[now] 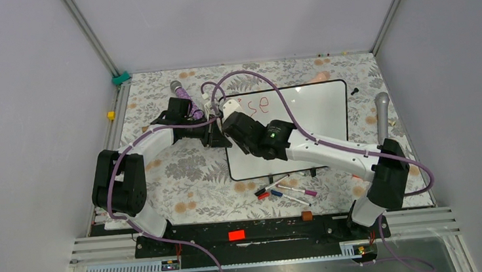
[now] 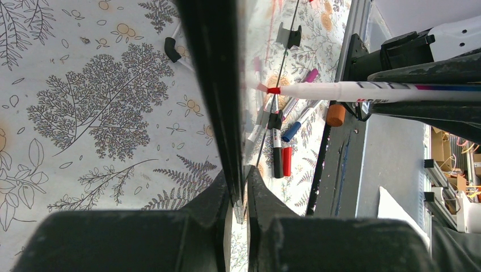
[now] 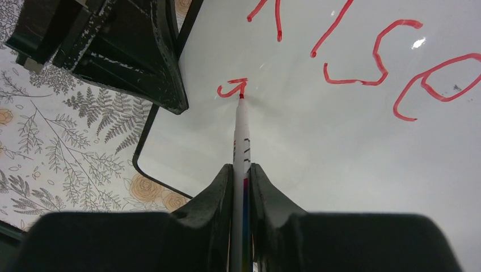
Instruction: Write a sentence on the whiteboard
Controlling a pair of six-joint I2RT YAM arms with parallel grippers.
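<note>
The whiteboard (image 1: 316,126) is propped at a slant above the flowered table cover, glossy white with a thin black rim. Red letters of the sentence (image 3: 374,56) read "Rise" along its top, partly hidden by the right arm in the top view. My right gripper (image 3: 242,170) is shut on a white red-tipped marker (image 3: 240,130), whose tip touches the board at a small fresh red stroke (image 3: 232,88) under the first letter. My left gripper (image 2: 239,187) is shut on the whiteboard's left rim (image 2: 212,85), seen edge-on. From above, both grippers meet near the middle of the board's left edge.
Several loose markers (image 1: 286,190) lie just in front of the board. A purple microphone (image 1: 185,95) lies behind the left gripper and a grey one (image 1: 381,117) right of the board. A small brown block (image 1: 307,216) sits by the base rail.
</note>
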